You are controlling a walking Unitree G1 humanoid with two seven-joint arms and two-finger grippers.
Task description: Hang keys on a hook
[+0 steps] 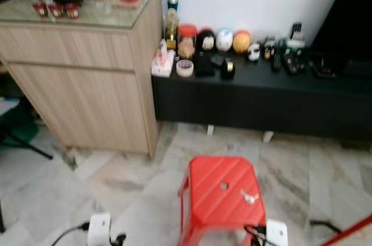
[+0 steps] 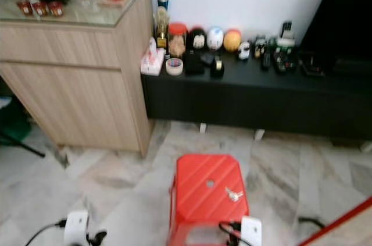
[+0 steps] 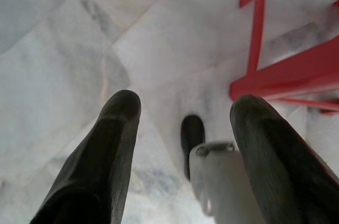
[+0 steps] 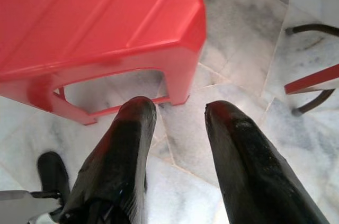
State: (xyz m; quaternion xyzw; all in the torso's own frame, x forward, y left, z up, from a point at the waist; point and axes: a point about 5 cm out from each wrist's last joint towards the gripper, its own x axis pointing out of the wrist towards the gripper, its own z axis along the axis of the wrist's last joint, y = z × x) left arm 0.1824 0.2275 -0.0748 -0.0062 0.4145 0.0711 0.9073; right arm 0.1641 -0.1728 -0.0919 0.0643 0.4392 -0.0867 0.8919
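red stool [image 1: 221,196] ahead, open marble floor [image 1: 128,188] left, cabinet [image 1: 81,83] beyond

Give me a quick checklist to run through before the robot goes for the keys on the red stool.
1. Keys lying free on the red stool: ok.
2. Right end effector open and empty: ok.
3. Left end effector open and empty: ok.
4. Right end effector over the keys: not ok; it hangs low beside the stool's edge.
5. Hook to hang them on located: cannot tell.
6. Head views sharp enough to aim: not ok, slightly blurred.
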